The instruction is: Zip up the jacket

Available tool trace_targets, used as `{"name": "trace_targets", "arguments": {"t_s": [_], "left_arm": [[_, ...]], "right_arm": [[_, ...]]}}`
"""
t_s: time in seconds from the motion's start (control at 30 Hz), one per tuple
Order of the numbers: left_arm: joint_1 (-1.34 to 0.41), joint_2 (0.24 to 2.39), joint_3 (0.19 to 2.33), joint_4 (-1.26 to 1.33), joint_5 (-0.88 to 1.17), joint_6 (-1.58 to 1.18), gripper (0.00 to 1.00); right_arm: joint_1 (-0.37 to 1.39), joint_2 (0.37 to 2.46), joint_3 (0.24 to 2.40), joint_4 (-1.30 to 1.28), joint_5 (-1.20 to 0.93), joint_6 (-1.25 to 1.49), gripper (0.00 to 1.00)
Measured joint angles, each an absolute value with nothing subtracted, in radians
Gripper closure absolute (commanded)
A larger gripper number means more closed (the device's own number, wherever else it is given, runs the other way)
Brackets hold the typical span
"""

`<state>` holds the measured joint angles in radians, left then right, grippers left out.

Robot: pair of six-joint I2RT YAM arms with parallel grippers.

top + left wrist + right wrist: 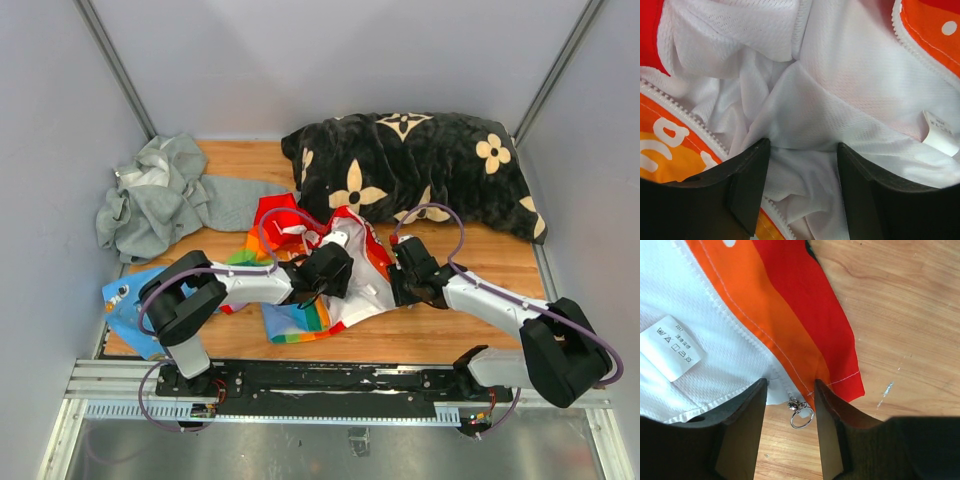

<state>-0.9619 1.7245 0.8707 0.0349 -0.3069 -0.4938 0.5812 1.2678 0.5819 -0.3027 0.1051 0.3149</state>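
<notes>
The jacket (300, 310) lies open on the wooden table, red with rainbow stripes and white lining. My left gripper (335, 268) is open over its middle; in the left wrist view its fingers straddle the white mesh lining (805, 115), with white zipper teeth (700, 131) at the left. My right gripper (402, 283) is open at the jacket's right bottom corner. In the right wrist view the silver zipper ring pull (801, 416) lies on the wood between the fingers, untouched, below the orange and red hem (805, 325). A white care label (675, 347) shows at the left.
A black pillow with cream flowers (410, 165) lies at the back right. A grey hooded sweatshirt (160, 195) lies at the back left. A light-blue garment (135, 300) lies at the left edge. Bare wood (440, 340) lies in front of the jacket.
</notes>
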Motion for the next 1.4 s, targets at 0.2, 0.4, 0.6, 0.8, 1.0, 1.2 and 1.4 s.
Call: {"name": "trace_targets", "arguments": {"t_s": [0.2,0.4,0.6,0.8,1.0,1.2,1.4], "left_arm": [[-0.959,1.682,0.826,0.028,-0.311,-0.478,0.38],[-0.958,1.668,0.812,0.028,-0.303,-0.472,0.38],[-0.957,1.657,0.804,0.019,-0.302,-0.471,0.38],[-0.957,1.654,0.802,0.018,-0.293,-0.471,0.37],[-0.956,1.625,0.775,0.030,-0.260,-0.480,0.37],[-0.956,1.584,0.738,0.076,-0.213,-0.513,0.37],[-0.956,1.466,0.683,0.105,-0.209,-0.560,0.34]], "right_arm": [[0.581,1.276,0.582,-0.287,0.100,0.319,0.79],[0.581,1.260,0.582,-0.294,0.096,0.320,0.94],[0.579,1.161,0.584,-0.337,0.087,0.318,0.96],[0.577,1.122,0.593,-0.367,0.043,0.315,0.99],[0.605,1.074,0.617,-0.385,-0.028,0.318,0.99],[0.690,1.016,0.658,-0.322,-0.142,0.345,0.97],[0.804,1.052,0.659,-0.194,-0.216,0.376,0.96]]}}
